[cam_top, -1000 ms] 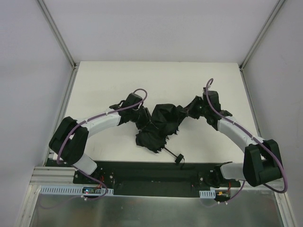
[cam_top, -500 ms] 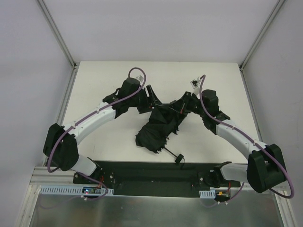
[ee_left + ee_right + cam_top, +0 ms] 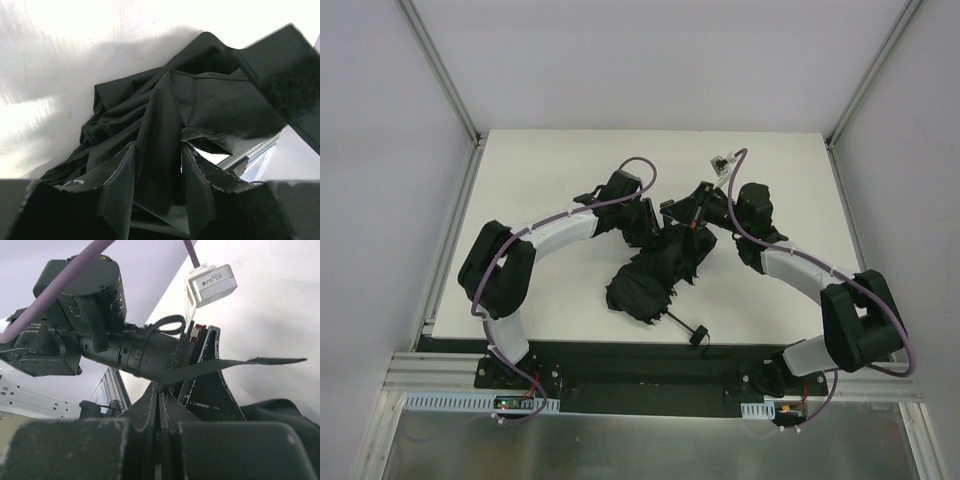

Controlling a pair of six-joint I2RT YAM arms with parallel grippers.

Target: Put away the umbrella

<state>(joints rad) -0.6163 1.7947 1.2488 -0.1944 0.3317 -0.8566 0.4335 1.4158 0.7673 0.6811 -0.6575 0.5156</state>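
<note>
The black umbrella (image 3: 650,280) lies collapsed near the middle of the white counter (image 3: 540,180), its canopy a rumpled heap. The thin shaft (image 3: 672,318) runs out toward 5 o'clock and ends in the small handle (image 3: 698,335) close to the counter's near edge. The left tool (image 3: 648,222) sits at 11 o'clock of the heap. Seen from its wrist, its fingers (image 3: 119,190) are partly closed with a fold of black cloth filling the gap between them, and a strap with a fuzzy patch (image 3: 292,92) hangs at 2 o'clock. The right tool (image 3: 692,215) sits at 1 o'clock of the heap, near the left tool. Its jaws are pressed fully together, pinching the end of a thin black strip of fabric (image 3: 235,362), which sticks out loose toward 3 o'clock in its wrist view.
</note>
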